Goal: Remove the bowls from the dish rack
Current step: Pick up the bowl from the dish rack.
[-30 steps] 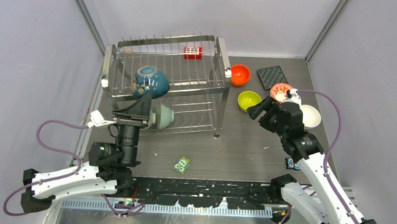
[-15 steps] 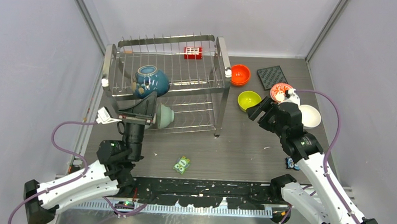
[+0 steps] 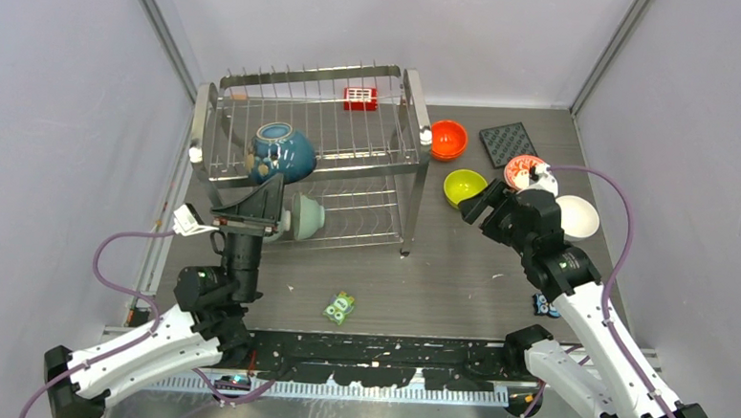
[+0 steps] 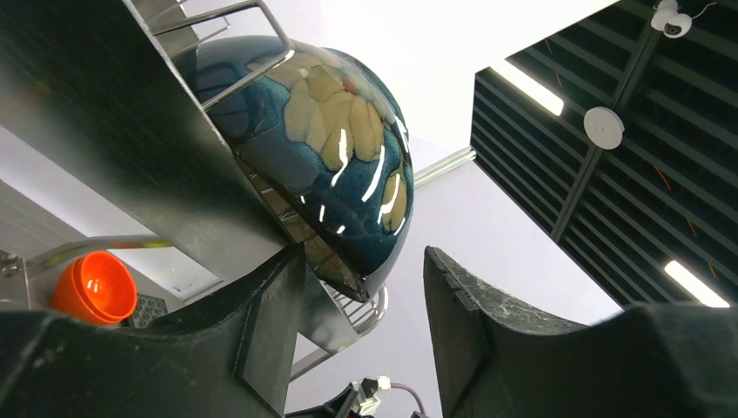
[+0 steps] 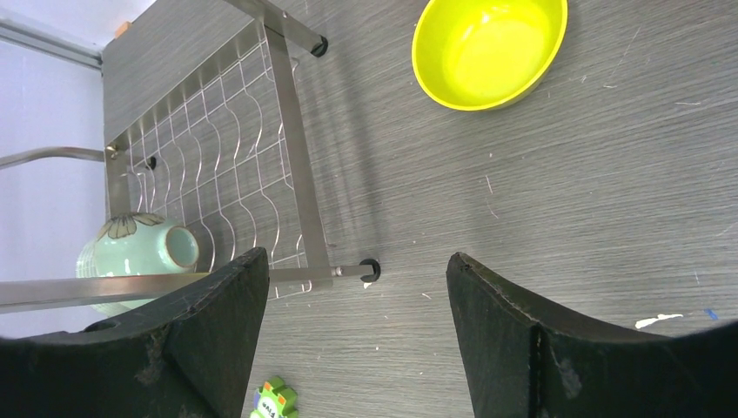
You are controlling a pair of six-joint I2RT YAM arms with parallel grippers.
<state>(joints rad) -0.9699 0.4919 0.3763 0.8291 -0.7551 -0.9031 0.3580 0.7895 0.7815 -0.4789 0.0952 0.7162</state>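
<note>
The steel wire dish rack (image 3: 388,157) stands at the back left. A dark teal-blue bowl (image 3: 283,155) lies on its upper tier; a pale green bowl (image 3: 309,215) lies on its side on the lower tier. My left gripper (image 3: 257,201) points up, open and empty, at the rack's front rail just below the teal bowl (image 4: 322,148). My right gripper (image 3: 480,200) is open and empty above the table, near the yellow-green bowl (image 3: 464,187). An orange bowl (image 3: 448,139), a red-flowered bowl (image 3: 523,167) and a white bowl (image 3: 582,218) sit on the table to the right.
A dark square mat (image 3: 508,142) lies at the back right. A small green toy (image 3: 339,307) lies on the table in front of the rack. A red-white block (image 3: 360,97) stands on the table behind the rack. The rack's front right leg (image 5: 370,268) stands between my arms.
My left arm's lower links have shifted a little while its gripper stays under the rack's front rail. My right gripper has stayed still.
</note>
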